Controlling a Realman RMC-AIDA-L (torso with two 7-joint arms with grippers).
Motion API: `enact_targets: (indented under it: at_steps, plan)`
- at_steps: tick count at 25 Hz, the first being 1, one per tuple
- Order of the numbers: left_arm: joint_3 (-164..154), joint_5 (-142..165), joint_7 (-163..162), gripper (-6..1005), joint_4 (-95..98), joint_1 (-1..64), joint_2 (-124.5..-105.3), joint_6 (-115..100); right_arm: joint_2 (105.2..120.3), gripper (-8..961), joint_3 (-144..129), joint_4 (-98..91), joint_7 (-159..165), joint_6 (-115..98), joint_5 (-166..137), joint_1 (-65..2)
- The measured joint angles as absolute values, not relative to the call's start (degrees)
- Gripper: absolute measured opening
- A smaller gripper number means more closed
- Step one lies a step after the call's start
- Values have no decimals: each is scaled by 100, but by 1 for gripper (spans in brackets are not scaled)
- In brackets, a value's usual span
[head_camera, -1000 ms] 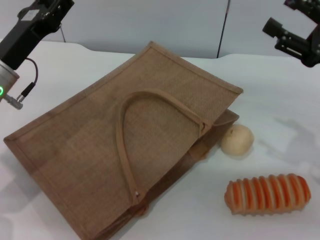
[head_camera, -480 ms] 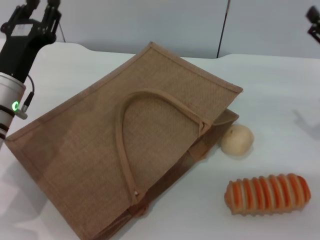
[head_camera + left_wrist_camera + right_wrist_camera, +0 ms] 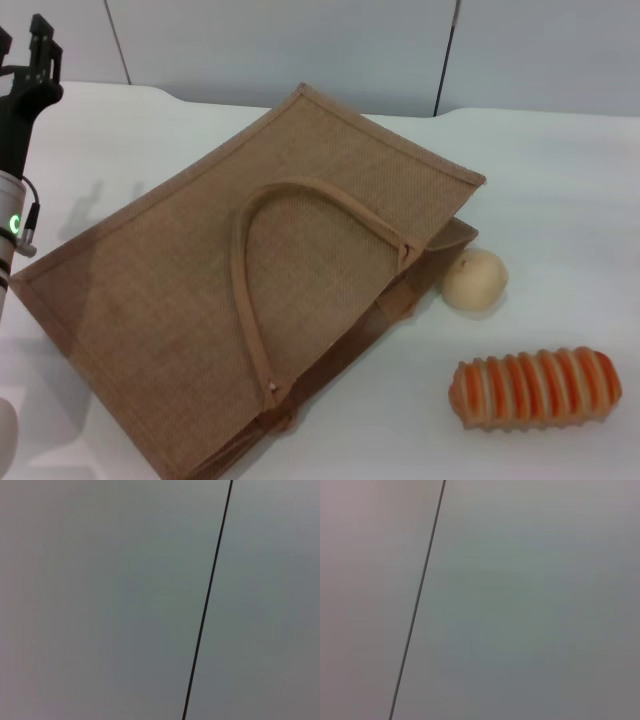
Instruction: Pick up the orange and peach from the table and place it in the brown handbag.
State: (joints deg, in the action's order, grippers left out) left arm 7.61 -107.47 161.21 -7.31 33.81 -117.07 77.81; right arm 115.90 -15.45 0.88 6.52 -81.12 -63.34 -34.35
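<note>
While the brown handbag (image 3: 250, 290) lies flat on its side across the white table (image 3: 560, 200), its long axis runs on a slant from the near left corner up toward the far right, with the open mouth facing the right side and one arched handle (image 3: 265, 260) resting on the upper face, its loop pointing toward the far edge. Neither the orange nor the peach shows anywhere in the head view; whether they sit inside the bag cannot be told, since the mouth is seen only edge-on. The left gripper (image 3: 22, 50) is raised at the far left edge of the head view, above and beyond the bag's left corner and well apart from the fruit; two dark fingers (image 3: 42, 30) stick upward with a gap between them, so the pincer stands parted and empty, though its left side is cut off by the picture edge. Far across from that gripper, just beside the bag's mouth, sits a pale beige ball (image 3: 474, 279), and nearer still lies a striped orange-and-cream loaf (image 3: 535, 388). The right gripper is out of sight. Both wrist views show only a plain grey wall (image 3: 100, 600) with a thin dark seam (image 3: 207, 600).
</note>
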Motion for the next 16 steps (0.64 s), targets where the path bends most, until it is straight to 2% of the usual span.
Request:
enact_targets:
  at_steps: [16]
  plan:
    - [724, -10732, 16088, 502, -739, 3366, -11707, 7778, 11593, 851, -1530, 114, 648, -8121, -6344, -3437]
